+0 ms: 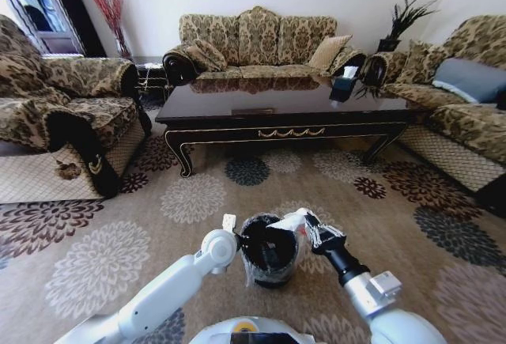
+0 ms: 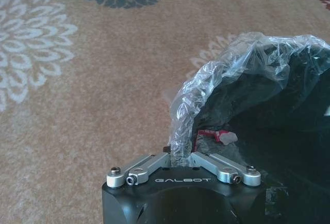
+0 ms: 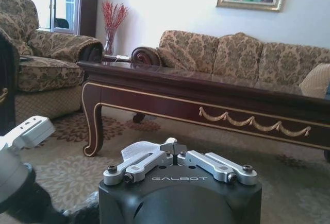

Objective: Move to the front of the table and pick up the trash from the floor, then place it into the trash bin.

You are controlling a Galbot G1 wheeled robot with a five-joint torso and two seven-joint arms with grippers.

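One scrap of red-and-white trash (image 2: 215, 135) lay inside the trash bin (image 1: 269, 253), which stood on the carpet (image 1: 142, 217) short of the table (image 1: 285, 111). Its loose liner (image 2: 227, 74) looked liable to snag and tip the bin. Left gripper (image 2: 180, 154) sat pinched on the liner rim; right gripper (image 3: 172, 149), closed on a white scrap, faced the table.

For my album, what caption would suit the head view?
Both grippers, left and right, meet at the black trash bin on the flowered carpet, before the dark table.

3 patterned sofas (image 1: 257, 39), floral carpet (image 1: 198, 198)
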